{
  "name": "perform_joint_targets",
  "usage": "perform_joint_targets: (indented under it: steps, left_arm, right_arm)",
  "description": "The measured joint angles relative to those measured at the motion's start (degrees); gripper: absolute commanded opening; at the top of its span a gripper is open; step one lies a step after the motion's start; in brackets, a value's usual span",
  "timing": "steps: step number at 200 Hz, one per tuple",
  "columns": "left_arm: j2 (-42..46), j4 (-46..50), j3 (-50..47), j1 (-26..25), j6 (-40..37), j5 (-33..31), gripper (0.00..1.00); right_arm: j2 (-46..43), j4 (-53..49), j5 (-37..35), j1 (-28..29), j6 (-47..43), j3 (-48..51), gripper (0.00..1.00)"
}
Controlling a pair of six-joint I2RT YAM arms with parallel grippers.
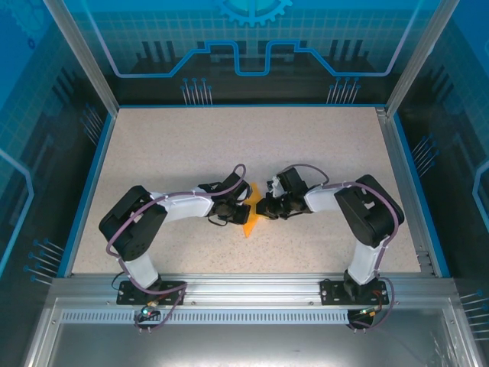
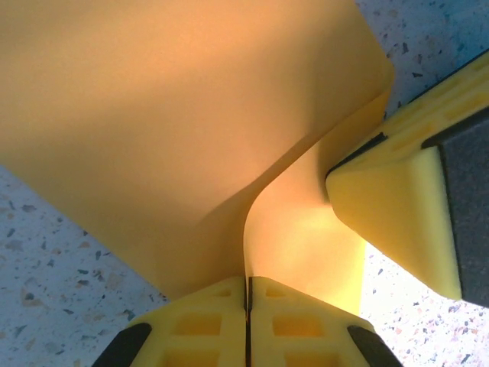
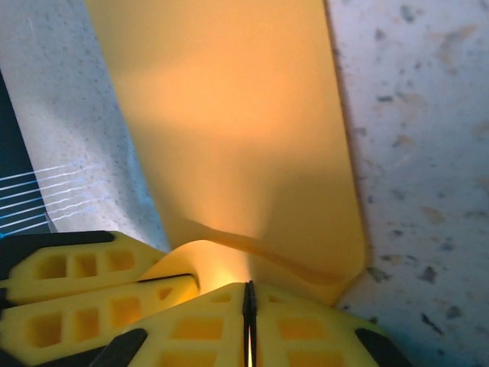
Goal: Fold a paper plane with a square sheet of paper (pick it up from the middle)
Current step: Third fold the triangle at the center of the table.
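The square sheet of paper (image 1: 250,222) is bright orange and sits between both grippers at the table's middle, lifted and curved. My left gripper (image 1: 246,209) is shut on one edge of the paper (image 2: 191,130), which bends up from between its yellow fingers (image 2: 199,325). The right gripper's yellow finger (image 2: 397,206) shows in the left wrist view, pressed on the sheet. My right gripper (image 1: 263,208) is shut at the same edge of the paper (image 3: 237,138). Beside its own fingers (image 3: 306,329) the left gripper's yellow fingers (image 3: 84,290) appear. No paper plane shape is visible.
The speckled beige table (image 1: 191,153) stretches around the arms, bounded by a blue rim (image 1: 84,191) and aluminium posts (image 1: 76,46). Both arm bases (image 1: 149,290) are bolted along the near rail.
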State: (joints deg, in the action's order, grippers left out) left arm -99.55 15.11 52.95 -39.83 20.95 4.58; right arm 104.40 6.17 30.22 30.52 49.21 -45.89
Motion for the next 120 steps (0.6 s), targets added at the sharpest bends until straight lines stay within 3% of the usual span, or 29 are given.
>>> perform_joint_targets:
  steps: [120]
  left_arm:
    - [0.0,-0.02,0.0,0.0,0.0,0.0,0.09]
  right_arm:
    - [-1.62,-4.44,0.7,-3.67,-2.38,-3.04,0.11]
